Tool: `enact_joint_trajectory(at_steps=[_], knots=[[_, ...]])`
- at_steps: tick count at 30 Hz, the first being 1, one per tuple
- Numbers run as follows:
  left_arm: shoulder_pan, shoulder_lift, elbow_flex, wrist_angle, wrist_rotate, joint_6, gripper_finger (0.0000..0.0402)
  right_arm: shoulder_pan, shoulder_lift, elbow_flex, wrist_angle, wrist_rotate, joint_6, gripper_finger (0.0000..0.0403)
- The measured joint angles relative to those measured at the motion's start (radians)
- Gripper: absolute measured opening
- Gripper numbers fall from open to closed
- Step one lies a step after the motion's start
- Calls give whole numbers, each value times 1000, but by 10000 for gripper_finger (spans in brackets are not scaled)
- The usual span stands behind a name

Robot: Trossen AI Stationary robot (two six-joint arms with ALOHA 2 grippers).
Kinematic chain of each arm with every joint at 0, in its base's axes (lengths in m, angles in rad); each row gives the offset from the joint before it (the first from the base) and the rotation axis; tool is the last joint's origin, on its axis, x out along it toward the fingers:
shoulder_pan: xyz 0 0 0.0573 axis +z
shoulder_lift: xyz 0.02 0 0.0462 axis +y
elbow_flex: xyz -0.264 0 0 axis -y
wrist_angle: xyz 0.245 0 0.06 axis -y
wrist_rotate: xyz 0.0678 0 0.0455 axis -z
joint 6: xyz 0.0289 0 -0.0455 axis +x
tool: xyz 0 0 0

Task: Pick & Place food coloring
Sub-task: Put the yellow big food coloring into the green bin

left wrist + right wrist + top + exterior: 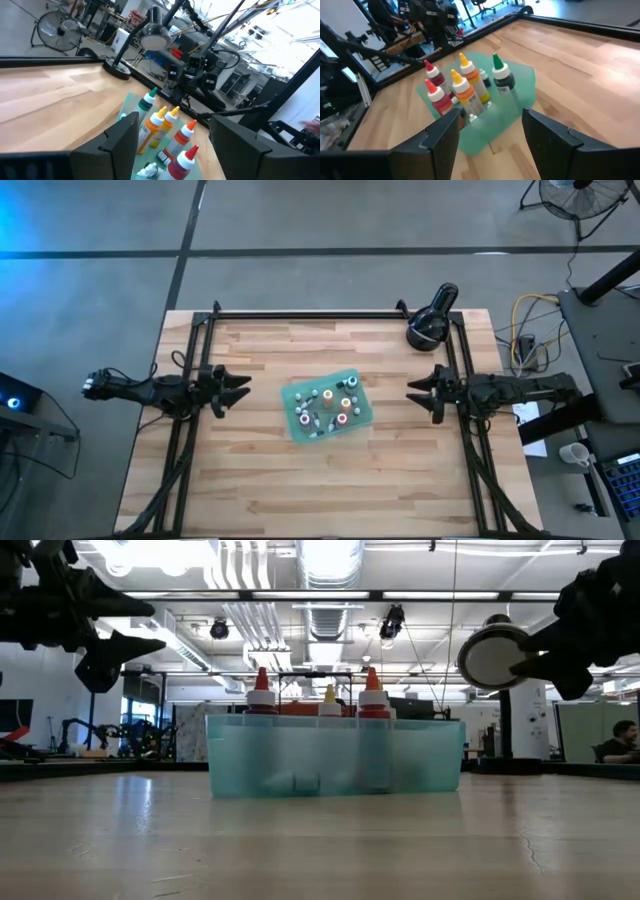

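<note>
Lamp (430, 325) is what I see first off to the side: a black round lamp-like device standing near the far right corner of the wooden table (250, 480), well apart from the tray. Nothing lies between either arm and the middle of the table.

My left gripper (238, 390) hangs above the table to the left of the tray, its fingers about half open and empty. My right gripper (418, 392) hangs to the right of the tray, fingers likewise about half open, holding and touching nothing. Both point inward at the tray.

The food coloring bottles (325, 408) sit inside the translucent teal tray (296, 393) at the table's centre. From the right wrist I count several standing upright, long axis vertical, tips up: a green-capped one (501, 75), two orange-yellow ones, two red ones (436, 97). A few small bottles lie on the tray floor; I cannot tell which way they point.
</note>
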State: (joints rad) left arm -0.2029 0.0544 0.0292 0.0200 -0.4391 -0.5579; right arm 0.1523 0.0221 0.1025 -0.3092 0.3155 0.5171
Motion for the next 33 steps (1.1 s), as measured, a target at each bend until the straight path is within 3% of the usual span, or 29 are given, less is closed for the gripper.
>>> enact_joint_trajectory(at_steps=[12,18,23,33], knots=[[72,-53,-20,51,6,-1,213,-8,-22,-10,59,-1,0,206],[178,-53,-21,58,3,0,213,-75,-23,-93,362,-2,2,206],[254,-53,-21,58,2,0,213,-127,-22,-94,366,-1,3,206],[300,-53,-22,59,3,0,213,-130,-22,-93,366,-2,3,206]])
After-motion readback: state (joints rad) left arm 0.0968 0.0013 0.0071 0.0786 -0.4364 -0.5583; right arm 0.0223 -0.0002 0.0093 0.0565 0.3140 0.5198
